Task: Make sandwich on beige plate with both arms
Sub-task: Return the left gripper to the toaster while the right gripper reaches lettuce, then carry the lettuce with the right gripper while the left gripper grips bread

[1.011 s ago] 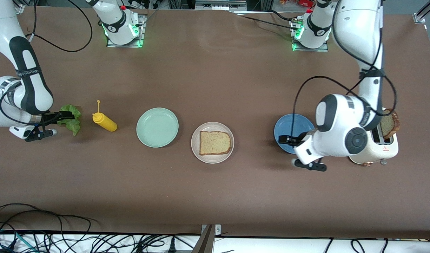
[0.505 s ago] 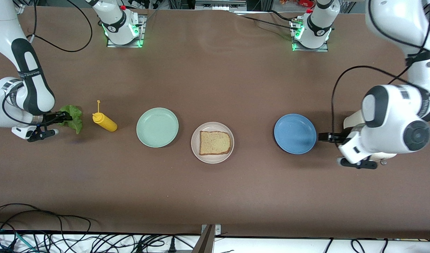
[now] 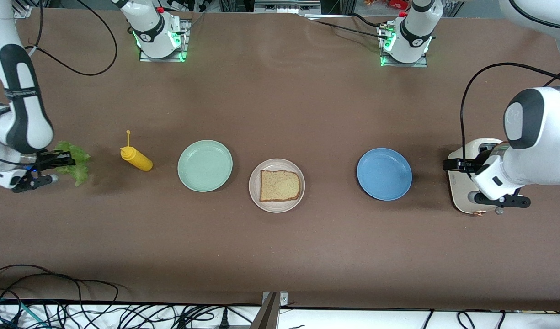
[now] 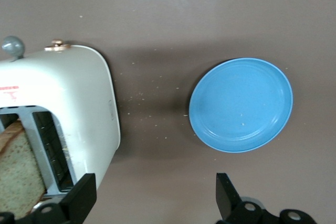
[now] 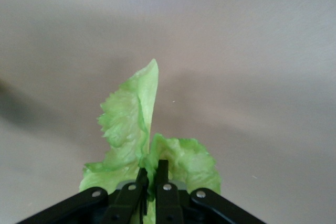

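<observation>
Right gripper (image 3: 65, 160) clenched on lettuce leaf (image 3: 74, 167); left gripper (image 3: 458, 165) spread wide over toaster (image 3: 465, 183).
Bread slice (image 3: 280, 185) lies on beige plate (image 3: 261, 201), mid-worktop. Mint plate (image 3: 205, 165) at its 9 o'clock, mustard bottle (image 3: 136, 158) past that; blue plate (image 3: 384, 173) at 3 o'clock. Second slice (image 4: 18, 182) stands in the toaster slot.

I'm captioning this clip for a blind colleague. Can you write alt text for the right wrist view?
The right gripper is shut on a ruffled green lettuce leaf, which sticks out past the black fingers over the bare brown table. Nothing else shows in this view.
</observation>
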You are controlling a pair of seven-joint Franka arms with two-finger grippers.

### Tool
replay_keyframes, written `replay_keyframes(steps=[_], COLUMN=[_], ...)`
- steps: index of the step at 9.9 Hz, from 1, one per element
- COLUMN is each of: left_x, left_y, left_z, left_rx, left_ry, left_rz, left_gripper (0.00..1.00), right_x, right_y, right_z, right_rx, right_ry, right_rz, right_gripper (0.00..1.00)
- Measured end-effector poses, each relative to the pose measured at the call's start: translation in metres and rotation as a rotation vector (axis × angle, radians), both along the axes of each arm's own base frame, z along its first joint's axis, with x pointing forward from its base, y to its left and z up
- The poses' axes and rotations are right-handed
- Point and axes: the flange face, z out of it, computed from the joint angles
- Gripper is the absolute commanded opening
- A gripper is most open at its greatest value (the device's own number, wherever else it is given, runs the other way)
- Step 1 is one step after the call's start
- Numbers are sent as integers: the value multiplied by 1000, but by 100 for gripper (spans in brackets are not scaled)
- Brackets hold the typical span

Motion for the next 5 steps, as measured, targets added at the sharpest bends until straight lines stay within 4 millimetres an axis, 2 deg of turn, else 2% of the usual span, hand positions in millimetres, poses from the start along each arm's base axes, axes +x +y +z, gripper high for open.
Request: replay_keyframes(steps=[2, 3, 4, 5], left_x=[-2, -4, -7, -11], left_y=[25, 39, 50, 55], left_z=[2, 7, 14, 23], left_rx=[-9, -6, 14, 33], left_ry=[3, 2, 4, 7], left_rz=[10, 16, 13, 9], left_gripper=[100, 100, 100, 100], right_x=[22, 32, 42, 51], right_y=[9, 27, 52, 87], right_z=[65, 93, 115, 132], right_rx=[-2, 1, 10, 25], right_ry=[15, 22, 31, 41], right_rz=[-57, -100, -165, -253], right_gripper=[0, 0, 0, 0])
